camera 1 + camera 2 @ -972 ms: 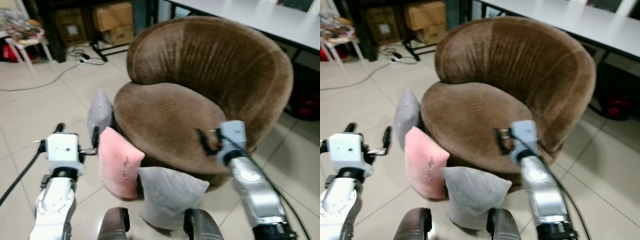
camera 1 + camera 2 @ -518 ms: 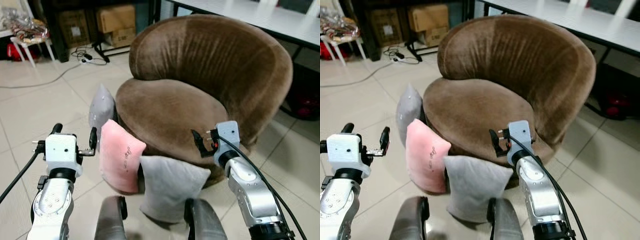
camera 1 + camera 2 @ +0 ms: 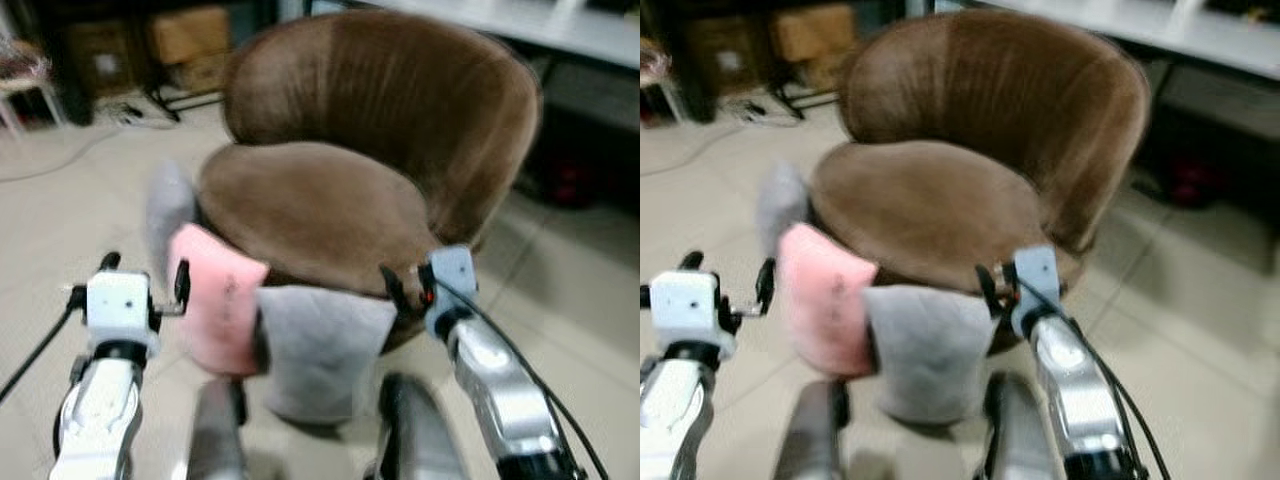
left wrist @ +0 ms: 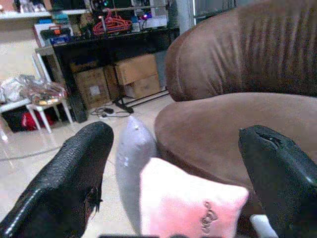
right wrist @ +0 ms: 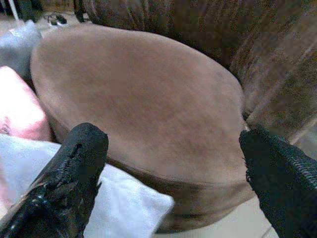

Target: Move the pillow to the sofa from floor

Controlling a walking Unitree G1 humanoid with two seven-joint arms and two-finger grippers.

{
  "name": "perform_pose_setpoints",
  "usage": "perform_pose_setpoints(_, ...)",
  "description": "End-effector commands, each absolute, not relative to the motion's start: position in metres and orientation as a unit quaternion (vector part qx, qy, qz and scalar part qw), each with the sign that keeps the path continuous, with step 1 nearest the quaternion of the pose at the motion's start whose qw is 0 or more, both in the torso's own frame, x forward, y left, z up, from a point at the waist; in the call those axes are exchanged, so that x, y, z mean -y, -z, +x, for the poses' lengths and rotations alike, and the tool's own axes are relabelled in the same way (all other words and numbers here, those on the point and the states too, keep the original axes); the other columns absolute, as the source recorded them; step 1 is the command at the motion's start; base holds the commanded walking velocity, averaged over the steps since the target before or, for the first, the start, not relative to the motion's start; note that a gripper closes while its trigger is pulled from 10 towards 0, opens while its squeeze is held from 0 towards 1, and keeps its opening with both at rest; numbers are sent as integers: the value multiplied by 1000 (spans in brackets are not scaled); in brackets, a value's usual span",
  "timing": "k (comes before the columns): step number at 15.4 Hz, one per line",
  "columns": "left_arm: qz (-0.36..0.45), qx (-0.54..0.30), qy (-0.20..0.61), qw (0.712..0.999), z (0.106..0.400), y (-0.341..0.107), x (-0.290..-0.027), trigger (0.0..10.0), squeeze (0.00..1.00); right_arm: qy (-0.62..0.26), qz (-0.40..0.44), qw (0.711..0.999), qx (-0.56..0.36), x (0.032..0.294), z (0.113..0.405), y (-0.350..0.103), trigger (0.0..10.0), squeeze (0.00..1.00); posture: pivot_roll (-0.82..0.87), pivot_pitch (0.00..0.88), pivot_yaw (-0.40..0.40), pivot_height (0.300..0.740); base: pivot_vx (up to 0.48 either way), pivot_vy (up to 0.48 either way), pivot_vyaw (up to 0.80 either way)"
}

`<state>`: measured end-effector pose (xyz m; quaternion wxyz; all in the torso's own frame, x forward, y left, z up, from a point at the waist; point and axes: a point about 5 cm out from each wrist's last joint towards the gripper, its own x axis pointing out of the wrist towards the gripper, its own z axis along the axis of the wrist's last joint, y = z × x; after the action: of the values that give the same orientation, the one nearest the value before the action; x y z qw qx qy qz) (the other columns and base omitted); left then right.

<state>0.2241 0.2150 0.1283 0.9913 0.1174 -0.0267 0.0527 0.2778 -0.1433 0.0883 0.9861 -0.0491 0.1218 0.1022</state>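
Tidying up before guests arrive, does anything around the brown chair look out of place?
Yes: three pillows stand on the floor against the brown sofa's front: a pink pillow, a grey pillow beside it, and another grey one behind.

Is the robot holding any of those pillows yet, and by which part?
Nothing is held. The left gripper and right gripper are both open, to the left of the pink pillow and to the right of the near grey pillow.
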Motion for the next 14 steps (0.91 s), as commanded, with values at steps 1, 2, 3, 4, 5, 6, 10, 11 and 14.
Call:
perform_pose_setpoints(1,118,16,-53,991,222,-124,-214,10000,0,-104,-50,986,-117,144,281,-92,10000,0,1,0,-49,490,0,0,0)
perform_pose_setpoints(2,119,15,-54,991,221,-124,-214,10000,0,-105,-50,986,-117,144,281,-92,10000,0,1,0,-49,490,0,0,0)
perform_pose_setpoints(3,120,15,-56,991,220,-124,-214,10000,0,-107,-51,986,-117,143,282,-92,10000,0,6,0,-54,490,0,0,0)
perform_pose_setpoints(4,119,15,-57,991,220,-124,-214,10000,0,-109,-50,986,-116,143,282,-93,10000,0,8,0,-56,490,0,0,0)
perform_pose_setpoints(5,119,15,-57,991,220,-124,-214,10000,0,-110,-50,986,-116,142,283,-93,10000,0,8,0,-56,490,0,0,0)
perform_pose_setpoints(6,119,15,-57,991,220,-124,-214,10000,0,-110,-50,986,-116,142,283,-93,10000,0,8,0,-56,490,0,0,0)
perform_pose_setpoints(10,113,26,-54,992,217,-128,-213,10000,0,-166,-83,977,-102,129,286,-97,10000,0,17,0,-64,490,63,0,542)
perform_pose_setpoints(11,112,29,-53,992,217,-129,-213,10000,0,-176,-85,976,-100,127,286,-98,10000,0,22,0,-66,490,341,0,800)
perform_pose_setpoints(14,117,21,-56,991,219,-128,-214,10000,0,-189,-95,972,-104,128,289,-97,10000,0,19,0,-60,490,107,0,267)
